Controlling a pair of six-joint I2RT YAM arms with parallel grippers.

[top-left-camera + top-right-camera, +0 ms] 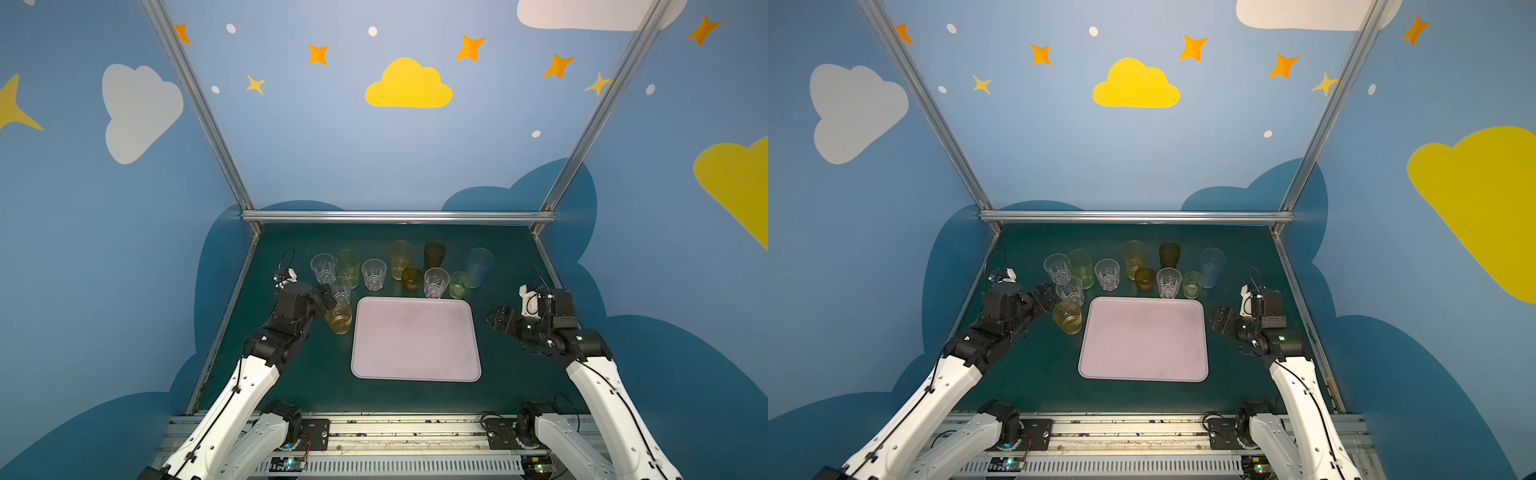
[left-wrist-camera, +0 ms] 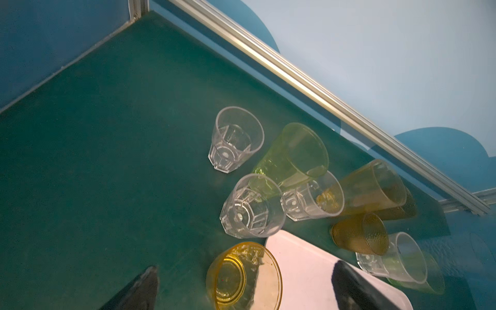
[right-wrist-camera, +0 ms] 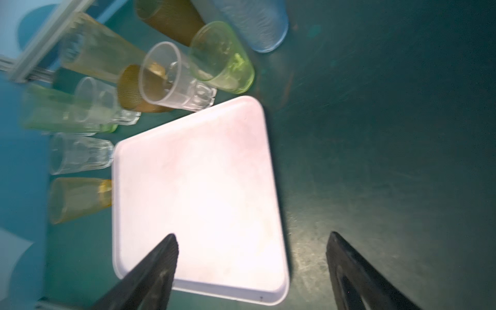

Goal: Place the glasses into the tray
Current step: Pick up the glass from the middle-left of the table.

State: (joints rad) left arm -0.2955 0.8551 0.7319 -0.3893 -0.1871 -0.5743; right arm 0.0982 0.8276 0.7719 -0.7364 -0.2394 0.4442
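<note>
- Nearest the left gripper (image 2: 245,267), a short amber see-through tumbler (image 2: 244,276) sits in the gap between its two black fingers (image 2: 139,290), with bare space on either side.
- Beside that glass, under one finger, lies a corner of the flat pale pink-lilac rectangular tray (image 2: 300,257).
- Just ahead of the fingertips stands a short clear faceted tumbler (image 2: 252,206).
- Farther ahead come a tall green tumbler (image 2: 295,155), a second clear faceted tumbler (image 2: 236,139) and a third clear faceted tumbler (image 2: 314,198).
- Farther still from this gripper are a short brown dimpled tumbler (image 2: 359,233) and a tall amber tumbler (image 2: 375,185).
- Under the right gripper (image 3: 252,234), one finger lies over the tray's edge and the other over the dark green table mat (image 3: 389,134).
- Past the tray's far corner from this gripper stand a fourth clear faceted tumbler (image 3: 177,77) and a short green tumbler (image 3: 220,59).
- Beyond those are a tall pale blue tumbler (image 3: 257,24) and a tall dark brown tumbler (image 3: 171,18).
- In both top views every tumbler stands upright on the mat outside the tray, mouth up and long axis vertical. The tray lies flat between the two grippers.
- The left gripper's jaws are spread wide. They flank the amber tumbler without gripping it.
- The right gripper's jaws are also spread wide and hold nothing.
</note>
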